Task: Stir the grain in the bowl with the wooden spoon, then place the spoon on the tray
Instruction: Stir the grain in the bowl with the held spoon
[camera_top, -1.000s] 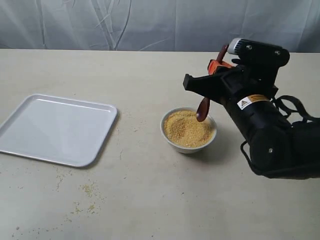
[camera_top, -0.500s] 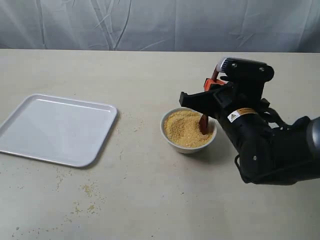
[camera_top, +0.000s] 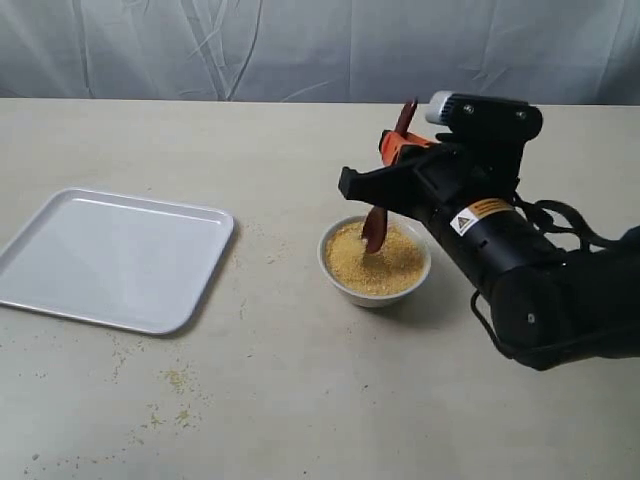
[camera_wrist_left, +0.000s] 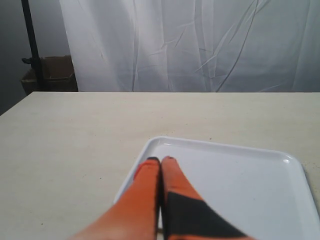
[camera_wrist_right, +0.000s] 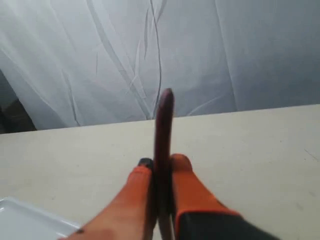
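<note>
In the exterior view, the black right arm is reaching in from the right, and its orange right claw (camera_top: 398, 150) is pinching the slender handle of the dark reddish-brown wooden spoon (camera_top: 376, 228). The spoon is standing nearly upright, its oval end dipping into the grain (camera_top: 372, 268), a fine golden, sandy mound that is filling the small round white bowl (camera_top: 347, 286). The bowl is sitting right of centre on the matte beige desk (camera_top: 330, 400). Well apart to its left, the tray (camera_top: 110, 255) is lying flat: smooth, white, rectangular, with rounded corners and a low rim. Loose granules (camera_top: 176, 379) are lying scattered on the desk nearer than the tray. In the left wrist view, the left claw (camera_wrist_left: 160, 161) is hanging over the tray's (camera_wrist_left: 240, 180) edge with its two orange fingers pressed together and nothing between them; a creased white curtain (camera_wrist_left: 200, 45) is hanging beyond the desk (camera_wrist_left: 75, 130). In the right wrist view, the right claw (camera_wrist_right: 162, 165) is clamping the spoon's smooth handle (camera_wrist_right: 163, 125), which is rising between the orange fingers (camera_wrist_right: 182, 172) to a rounded tip, while a corner of the tray (camera_wrist_right: 30, 220) is showing on the desk (camera_wrist_right: 250, 150).
</note>
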